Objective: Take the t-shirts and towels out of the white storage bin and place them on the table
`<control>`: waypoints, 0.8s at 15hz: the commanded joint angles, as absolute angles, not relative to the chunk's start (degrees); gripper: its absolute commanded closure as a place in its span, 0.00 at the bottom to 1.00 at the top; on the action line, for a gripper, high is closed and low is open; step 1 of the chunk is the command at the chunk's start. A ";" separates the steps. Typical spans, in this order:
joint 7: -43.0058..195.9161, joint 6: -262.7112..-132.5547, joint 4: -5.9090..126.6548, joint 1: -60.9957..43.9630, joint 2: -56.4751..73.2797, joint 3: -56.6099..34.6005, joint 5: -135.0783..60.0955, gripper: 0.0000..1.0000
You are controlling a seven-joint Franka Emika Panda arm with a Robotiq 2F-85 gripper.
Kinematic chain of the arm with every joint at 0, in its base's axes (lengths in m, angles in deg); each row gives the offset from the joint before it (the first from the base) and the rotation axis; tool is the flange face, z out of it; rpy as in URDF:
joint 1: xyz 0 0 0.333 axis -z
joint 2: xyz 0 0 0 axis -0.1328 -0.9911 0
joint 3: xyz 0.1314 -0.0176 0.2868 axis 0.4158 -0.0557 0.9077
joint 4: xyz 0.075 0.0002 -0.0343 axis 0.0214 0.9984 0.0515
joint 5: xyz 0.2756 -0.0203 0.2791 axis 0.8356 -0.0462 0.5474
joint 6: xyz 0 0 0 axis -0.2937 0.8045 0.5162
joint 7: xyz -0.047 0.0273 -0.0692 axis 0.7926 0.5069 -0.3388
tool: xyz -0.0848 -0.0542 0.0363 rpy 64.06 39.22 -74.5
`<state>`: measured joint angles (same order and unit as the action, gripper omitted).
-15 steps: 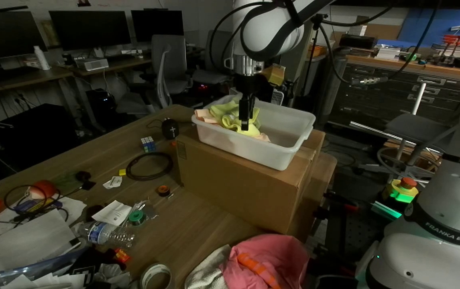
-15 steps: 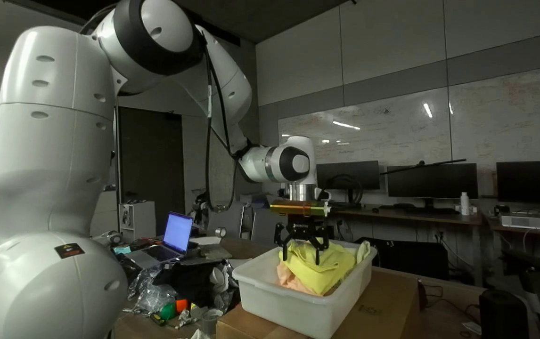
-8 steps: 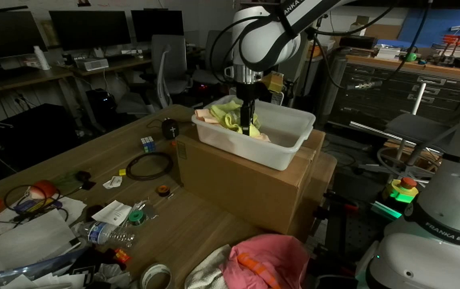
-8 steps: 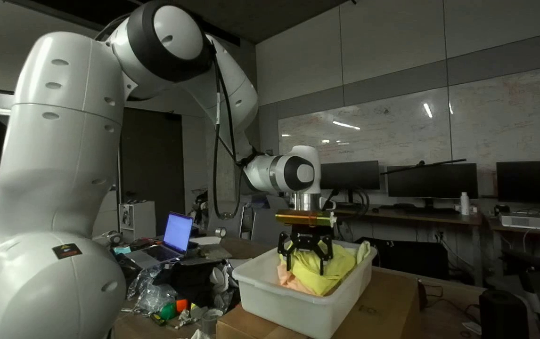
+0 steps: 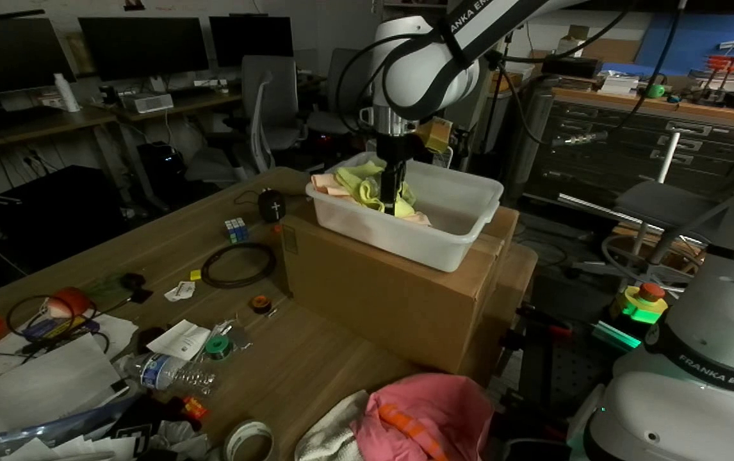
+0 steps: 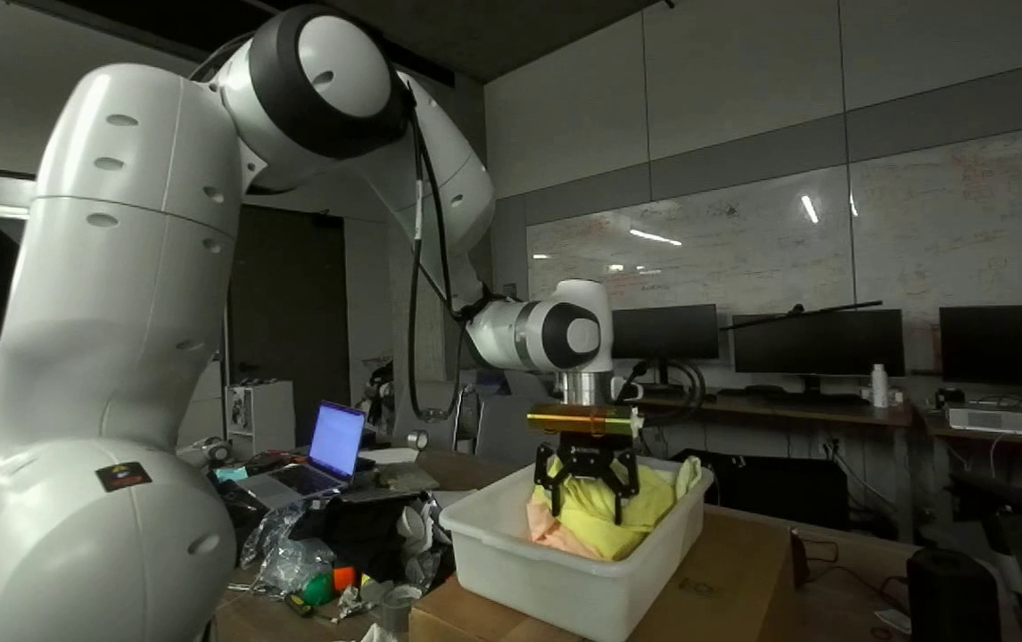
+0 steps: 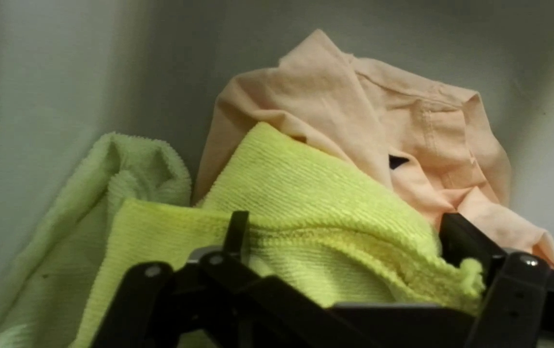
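Observation:
The white storage bin (image 5: 405, 246) stands on a cardboard box; it also shows in an exterior view (image 6: 529, 571). In it lie a yellow towel (image 7: 301, 179), a peach cloth with seams like a t-shirt (image 7: 325, 92) and a pale green towel (image 7: 149, 162). The yellow towel (image 6: 645, 508) and peach cloth (image 6: 551, 532) also show in an exterior view. My gripper (image 6: 587, 513) is open, pointing down inside the bin. In the wrist view its fingers (image 7: 344, 220) stand wide apart on either side of a fold of the yellow towel. The table (image 5: 328, 352) holds the box.
The cardboard box (image 5: 373, 294) raises the bin above the table. A pink cloth (image 5: 431, 410) and a whitish towel (image 5: 332, 429) lie at the table's near edge. A coiled cable (image 5: 239, 264), a plastic bottle (image 5: 168, 372) and a black speaker (image 5: 271, 205) are on the table.
My gripper has moved down into the bin, its fingers now lower around the yellow towel. In the last half second it shifted only slightly. The cloths and bin stay in place.

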<state>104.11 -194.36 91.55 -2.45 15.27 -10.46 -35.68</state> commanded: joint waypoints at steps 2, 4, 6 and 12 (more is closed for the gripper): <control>101.82 -197.78 91.63 -2.00 14.18 -10.62 -36.95 0.25; 101.09 -197.63 91.41 -1.89 13.97 -10.66 -36.84 0.30; 100.51 -197.30 91.36 -1.84 14.05 -10.66 -36.88 0.47; 99.57 -195.83 92.05 -1.72 15.87 -10.65 -37.15 0.91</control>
